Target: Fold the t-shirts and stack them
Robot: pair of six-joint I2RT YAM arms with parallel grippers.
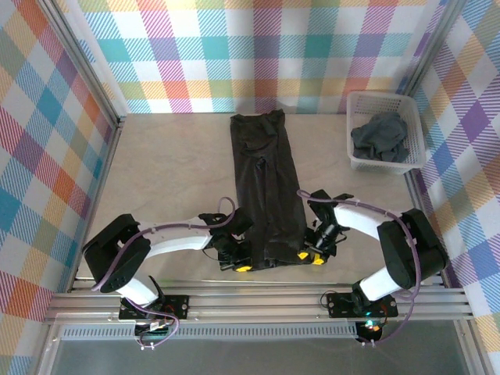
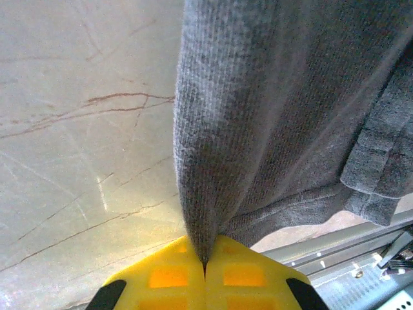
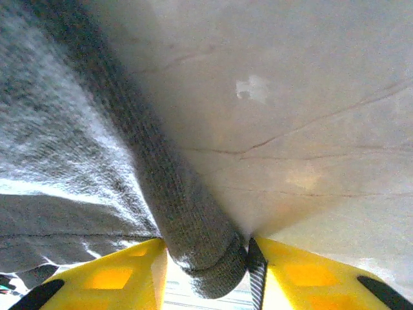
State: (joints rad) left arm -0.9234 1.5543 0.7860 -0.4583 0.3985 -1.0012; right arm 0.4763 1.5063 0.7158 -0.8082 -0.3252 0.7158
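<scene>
Plenty of bare table (image 1: 172, 180) left of the long t-shirt (image 1: 264, 187). Less on the right, up to the white lattice basket (image 1: 378, 95) in the upper right. Hemmed in by checked walls (image 1: 47, 117) on the left, right and far sides. Bounded at the bottom of the frame by a metal rail (image 1: 258, 301).

Folded into a narrow dark strip in the middle of the overhead view. Long axis from upper centre to lower centre, slanting a little toward the lower right. Far end close to the back wall, near end just short of the rail. No telling which end is the collar.

Pinched at its lower left corner by the left gripper (image 1: 244, 268), with yellow pads (image 2: 174, 278) pressed together on a thin ridge of grey cloth. Not yet held at its lower right corner by the right gripper (image 1: 311, 258), with yellow fingers (image 3: 116, 278) narrowly apart around a rolled edge of the same shirt.

Two t-shirts counted: the long one on the table and a crumpled t-shirt (image 1: 380, 139) inside the basket. One basket. Two grippers, well apart, one at each near corner.
</scene>
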